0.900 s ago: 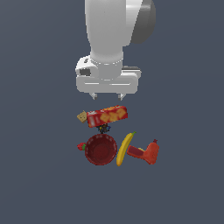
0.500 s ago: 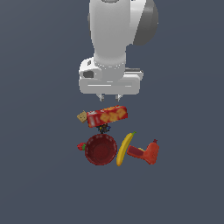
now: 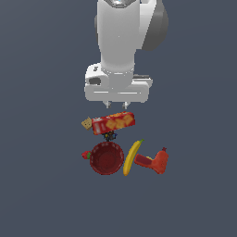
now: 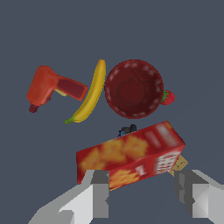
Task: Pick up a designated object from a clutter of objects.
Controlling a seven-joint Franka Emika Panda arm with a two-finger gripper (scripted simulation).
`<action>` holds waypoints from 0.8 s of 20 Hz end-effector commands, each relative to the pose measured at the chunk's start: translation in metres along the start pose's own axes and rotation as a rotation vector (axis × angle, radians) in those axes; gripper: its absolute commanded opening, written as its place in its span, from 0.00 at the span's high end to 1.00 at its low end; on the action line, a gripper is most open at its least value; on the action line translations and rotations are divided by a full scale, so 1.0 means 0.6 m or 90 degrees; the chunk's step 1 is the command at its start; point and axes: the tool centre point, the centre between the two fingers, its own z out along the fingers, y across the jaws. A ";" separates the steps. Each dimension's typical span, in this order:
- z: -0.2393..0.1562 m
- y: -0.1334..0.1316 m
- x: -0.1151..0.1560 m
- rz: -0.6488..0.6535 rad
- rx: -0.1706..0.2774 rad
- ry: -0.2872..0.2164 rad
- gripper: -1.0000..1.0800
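The gripper point(image 3: 116, 106) hangs above the cracker box point(image 3: 114, 123), fingers point(image 4: 100, 192) spread wide and holding nothing. The dark-red bowl point(image 3: 107, 158) sits upright on the grey floor point(image 3: 41, 185), below the box in the exterior view. On that view's right, the banana point(image 3: 132, 157) lies just beside the bowl, with the red drill-like tool point(image 3: 154, 162) past it. A strawberry point(image 4: 167, 97) touches the bowl's rim on the opposite side. A tan cube point(image 3: 86, 123) sits at the box's end.
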 end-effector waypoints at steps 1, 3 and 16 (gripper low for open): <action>0.007 0.000 0.005 0.007 -0.005 -0.001 0.38; 0.015 0.000 0.011 0.016 -0.010 -0.001 0.38; 0.117 -0.004 0.076 0.112 -0.090 0.011 0.38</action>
